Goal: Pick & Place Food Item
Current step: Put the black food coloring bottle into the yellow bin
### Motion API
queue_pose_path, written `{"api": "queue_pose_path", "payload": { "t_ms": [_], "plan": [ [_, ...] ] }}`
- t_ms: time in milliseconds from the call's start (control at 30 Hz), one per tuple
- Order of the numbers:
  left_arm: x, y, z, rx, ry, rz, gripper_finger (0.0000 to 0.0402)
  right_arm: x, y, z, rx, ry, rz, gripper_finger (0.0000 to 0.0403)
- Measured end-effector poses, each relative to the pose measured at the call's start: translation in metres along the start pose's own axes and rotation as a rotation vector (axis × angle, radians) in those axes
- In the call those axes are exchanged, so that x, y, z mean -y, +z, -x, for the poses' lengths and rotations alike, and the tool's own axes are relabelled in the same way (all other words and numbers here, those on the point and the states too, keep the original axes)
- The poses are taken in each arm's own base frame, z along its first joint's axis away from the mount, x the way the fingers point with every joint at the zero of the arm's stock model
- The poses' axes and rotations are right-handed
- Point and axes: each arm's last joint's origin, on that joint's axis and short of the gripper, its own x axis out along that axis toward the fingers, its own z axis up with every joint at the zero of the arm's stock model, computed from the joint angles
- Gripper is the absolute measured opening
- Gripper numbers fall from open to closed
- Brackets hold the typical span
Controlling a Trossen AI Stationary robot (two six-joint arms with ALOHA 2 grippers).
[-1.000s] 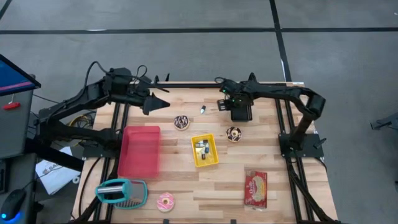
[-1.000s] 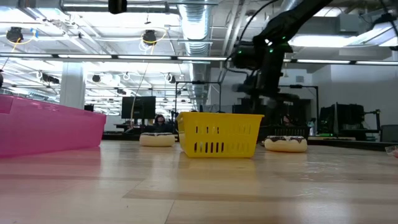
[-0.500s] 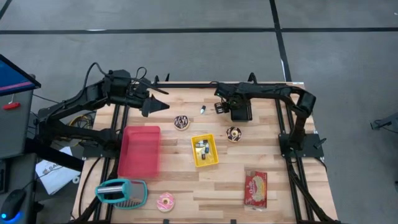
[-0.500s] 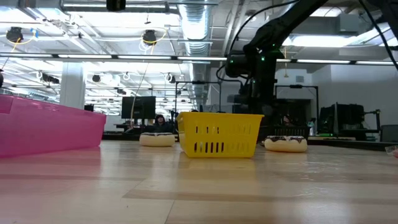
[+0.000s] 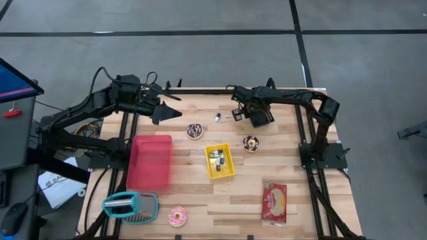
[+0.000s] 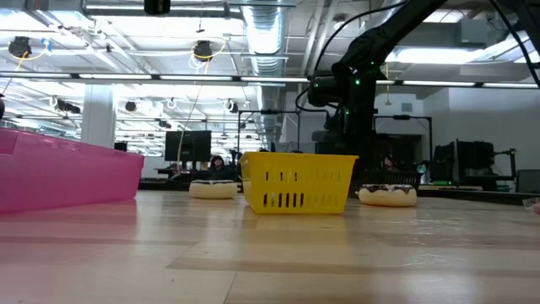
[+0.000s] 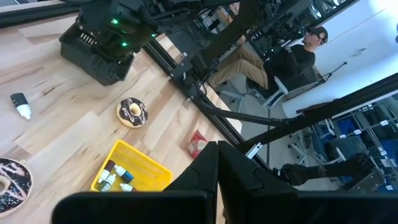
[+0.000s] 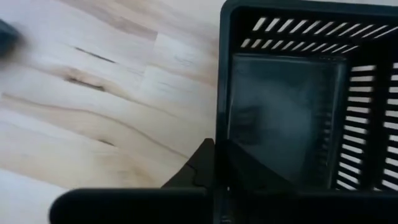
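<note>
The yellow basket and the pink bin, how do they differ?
The yellow basket is smaller and slotted along its sides; the pink bin is larger with solid walls. The yellow basket holds small bottles, while the pink bin looks empty from above. Both are rectangular, open-topped and sit upright on the wooden table.

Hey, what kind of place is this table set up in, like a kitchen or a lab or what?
Most likely a robotics lab or open workshop, not a kitchen. The low view shows exposed ceiling ducts and rows of monitors behind the wooden table, and a person sits at a workstation nearby.
</note>
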Motion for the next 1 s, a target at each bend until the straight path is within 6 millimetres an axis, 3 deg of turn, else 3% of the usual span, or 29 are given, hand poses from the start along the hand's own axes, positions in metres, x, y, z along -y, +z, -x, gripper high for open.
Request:
{"api": "queue_pose_path", "payload": {
  "t_ms": [200,467,567,800,1000],
  "plan": [
    [0.002,-0.002,-0.001,-0.005,-0.002,0.0,0.0,-0.017,0.002,0.019,0.058,0.001,0.134,0.0004],
    [0.003,-0.003,-0.001,0.001,0.007,-0.001,0.0,-0.047,0.018,0.071,0.225,0.044,0.32,0.0001],
    [0.003,-0.003,-0.001,0.001,0.007,-0.001,0.0,-0.05,0.023,0.081,0.274,0.04,0.385,0.0001],
    [0.006,-0.006,-0.002,0.014,0.024,-0.011,0.0,-0.062,0.035,0.081,0.409,0.093,0.452,0.0001],
    [0.011,-0.011,-0.004,0.015,0.03,-0.002,0.0,-0.089,0.049,0.056,0.436,0.102,0.499,0.0]
  ]
}}
